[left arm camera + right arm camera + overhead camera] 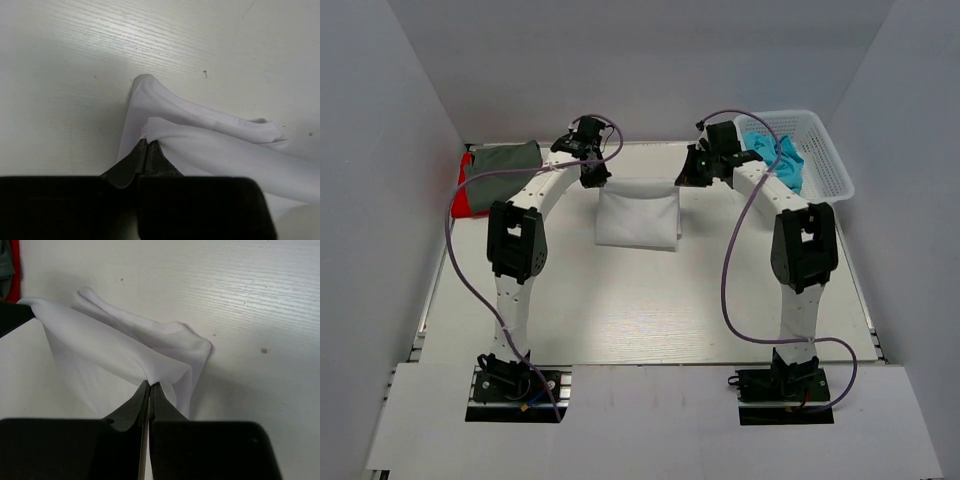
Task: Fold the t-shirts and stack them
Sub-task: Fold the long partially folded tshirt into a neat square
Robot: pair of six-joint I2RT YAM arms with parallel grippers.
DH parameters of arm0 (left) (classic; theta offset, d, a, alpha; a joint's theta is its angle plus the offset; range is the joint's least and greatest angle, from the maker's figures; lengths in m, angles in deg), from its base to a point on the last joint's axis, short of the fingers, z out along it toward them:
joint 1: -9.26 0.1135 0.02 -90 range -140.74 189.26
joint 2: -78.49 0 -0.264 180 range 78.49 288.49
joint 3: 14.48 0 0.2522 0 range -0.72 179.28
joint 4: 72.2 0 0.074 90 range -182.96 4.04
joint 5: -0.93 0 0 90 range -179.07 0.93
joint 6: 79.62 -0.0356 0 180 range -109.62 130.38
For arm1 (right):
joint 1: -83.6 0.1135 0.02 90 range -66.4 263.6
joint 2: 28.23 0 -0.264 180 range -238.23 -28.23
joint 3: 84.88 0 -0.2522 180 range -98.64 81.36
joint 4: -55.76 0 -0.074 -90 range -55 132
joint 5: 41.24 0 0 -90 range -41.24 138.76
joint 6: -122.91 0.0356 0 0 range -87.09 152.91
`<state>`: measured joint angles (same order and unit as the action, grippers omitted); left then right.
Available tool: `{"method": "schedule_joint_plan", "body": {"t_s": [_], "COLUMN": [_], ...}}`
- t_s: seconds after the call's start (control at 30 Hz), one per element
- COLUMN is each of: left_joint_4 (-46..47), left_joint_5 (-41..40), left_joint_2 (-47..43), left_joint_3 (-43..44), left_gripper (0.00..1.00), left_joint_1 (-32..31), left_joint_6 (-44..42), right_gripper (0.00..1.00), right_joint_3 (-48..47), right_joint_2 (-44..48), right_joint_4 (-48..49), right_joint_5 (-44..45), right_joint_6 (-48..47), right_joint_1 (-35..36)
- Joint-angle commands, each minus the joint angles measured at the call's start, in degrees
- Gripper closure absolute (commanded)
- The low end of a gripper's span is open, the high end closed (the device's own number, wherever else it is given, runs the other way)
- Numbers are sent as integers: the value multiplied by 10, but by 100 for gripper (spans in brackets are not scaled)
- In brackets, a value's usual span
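The white t-shirt (638, 215) hangs partly folded between both grippers at the far middle of the table. My left gripper (594, 178) is shut on its far left corner; in the left wrist view the tips (146, 144) pinch the white cloth (210, 145). My right gripper (688, 178) is shut on its far right corner; in the right wrist view the tips (150, 385) pinch the cloth (110, 350). A dark grey t-shirt (508, 160) lies on a red one (468, 195) at the far left. Turquoise-blue t-shirts (778, 158) lie in the basket.
The white mesh basket (825, 155) stands at the far right, on the table. The folded grey and red pile sits against the left wall. Purple cables loop from both arms. Grey walls close in on three sides.
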<state>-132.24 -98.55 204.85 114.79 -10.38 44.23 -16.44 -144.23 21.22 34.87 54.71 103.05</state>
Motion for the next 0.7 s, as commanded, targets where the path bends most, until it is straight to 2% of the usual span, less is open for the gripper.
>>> {"method": "schedule_joint_plan", "body": {"t_s": [0.0,0.03,0.07,0.1,0.13,0.17,0.2,0.23,0.37,0.6,0.67], "left_joint_4": [5,5,11,18,28,43,43,43,74,98,109], "left_joint_5": [28,36,36,47,53,60,73,73,73,68,95], "left_joint_2": [26,37,53,53,58,58,58,50,3,-64,-70], "left_joint_3": [50,58,65,71,71,71,71,71,10,-133,-167], "left_gripper": [89,89,83,71,47,20,1,0,0,0,0], "left_joint_1": [21,21,26,26,26,31,31,31,31,18,13], "left_joint_6": [-14,-14,-14,-14,-21,-26,-26,-26,-33,-46,-55], "right_gripper": [100,100,96,85,75,42,23,10,10,10,10], "right_joint_3": [-55,-79,-90,-99,-113,-134,-147,-167,-142,68,93], "right_joint_2": [-53,-63,-87,-108,-123,-132,-148,-151,-117,13,38], "right_joint_4": [-1,1,3,8,21,28,19,11,23,89,119], "right_joint_5": [-36,-47,-62,-104,-112,-112,-114,-115,-92,-105,-121], "right_joint_6": [11,20,18,21,24,24,23,22,10,0,-1], "right_joint_1": [-19,-23,-24,-28,-31,-33,-32,-32,-27,-17,-10]}}
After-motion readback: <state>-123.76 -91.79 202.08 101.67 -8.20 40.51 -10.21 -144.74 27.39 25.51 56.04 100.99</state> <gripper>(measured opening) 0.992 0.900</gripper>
